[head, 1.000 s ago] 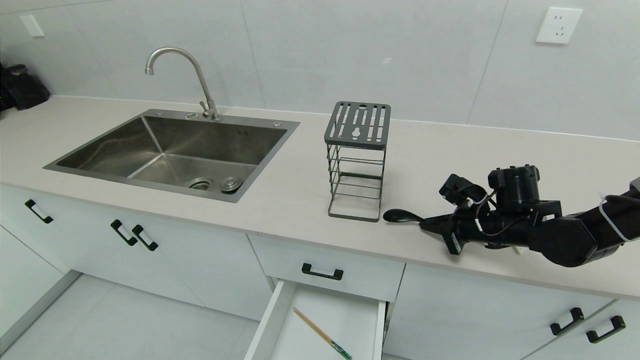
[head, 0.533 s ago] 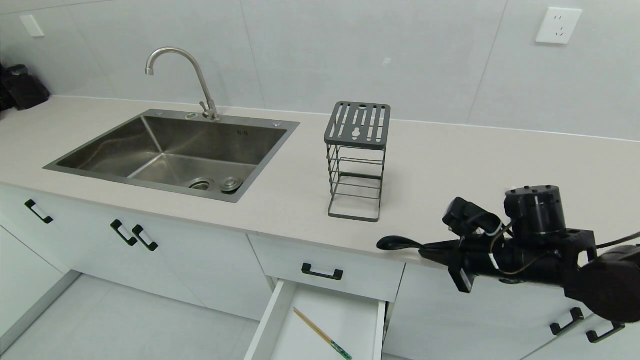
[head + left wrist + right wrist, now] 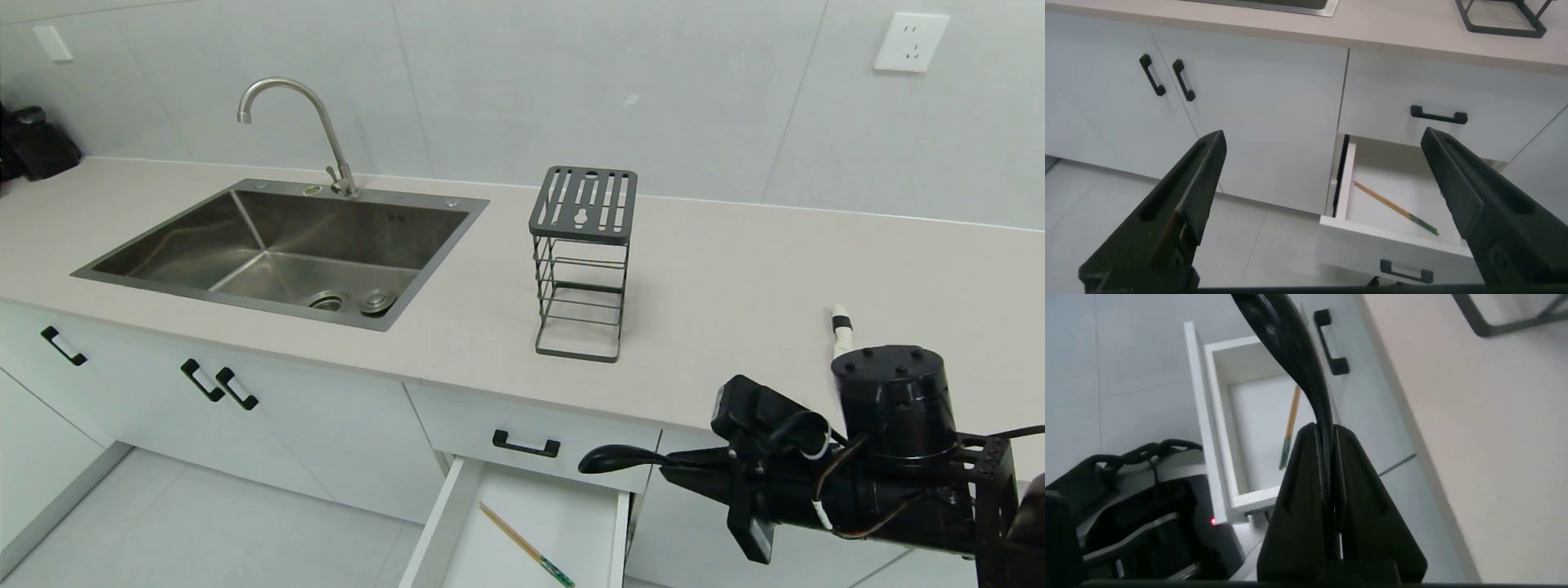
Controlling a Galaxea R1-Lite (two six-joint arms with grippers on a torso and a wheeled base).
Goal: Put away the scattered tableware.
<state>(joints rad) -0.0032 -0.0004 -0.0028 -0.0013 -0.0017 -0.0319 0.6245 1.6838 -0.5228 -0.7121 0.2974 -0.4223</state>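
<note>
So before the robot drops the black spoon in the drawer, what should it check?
1. Grip: the right gripper is shut on the black spoon by its handle. Ok.
2. The drawer is open. Ok.
3. Room inside: the chopsticks lie to one side, with bare floor beside them. Ok.
4. Spoon right above the drawer: cannot tell. In the head view its bowl sits near the drawer's right edge.
5. The left gripper is out of the way: open and back from the drawer. Ok.
</note>
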